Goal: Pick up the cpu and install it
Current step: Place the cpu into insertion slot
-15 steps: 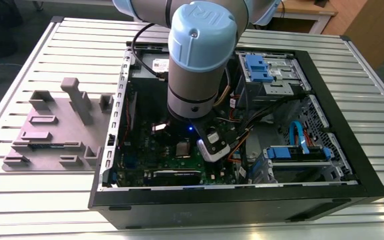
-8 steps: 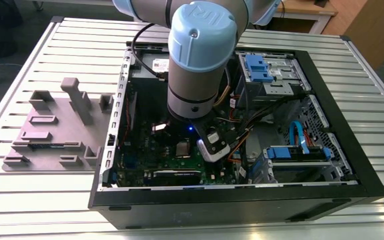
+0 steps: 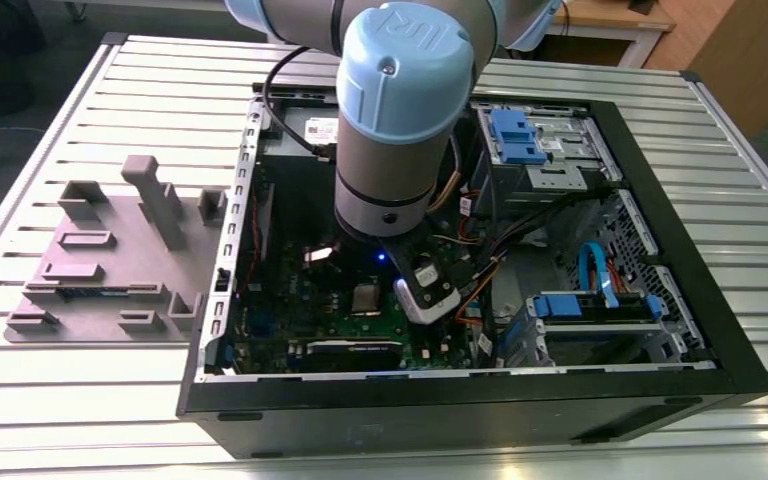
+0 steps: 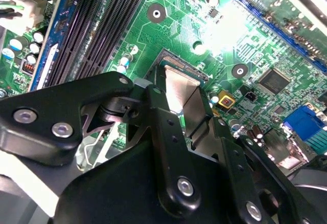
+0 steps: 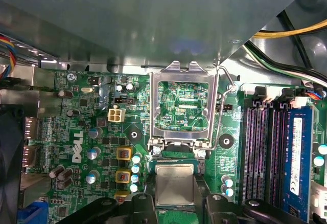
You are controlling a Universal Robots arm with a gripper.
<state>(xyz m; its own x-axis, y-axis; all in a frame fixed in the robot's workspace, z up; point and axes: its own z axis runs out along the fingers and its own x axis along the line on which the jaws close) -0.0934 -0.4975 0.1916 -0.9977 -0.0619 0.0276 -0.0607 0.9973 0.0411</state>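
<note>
Exterior view looks down on the whole case (image 3: 464, 412); both wrist views face its motherboard (image 4: 176, 24) (image 5: 97, 116) closely.

In the exterior view, my arm (image 3: 400, 120) hides the green board (image 3: 357, 328) toward twelve o'clock. In the first wrist view, the tool (image 5: 174, 189) covers the rim of the cpu (image 5: 174, 178); I can't tell whether it grips.

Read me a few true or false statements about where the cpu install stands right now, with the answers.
1. The arm reaches into the open computer case. True.
2. The fingers grip the cpu. True.
3. The socket frame is shut. False: it stands hinged open.
4. The cpu lies outside the case. False: it is inside, over the green motherboard, next to the socket frame.
</note>
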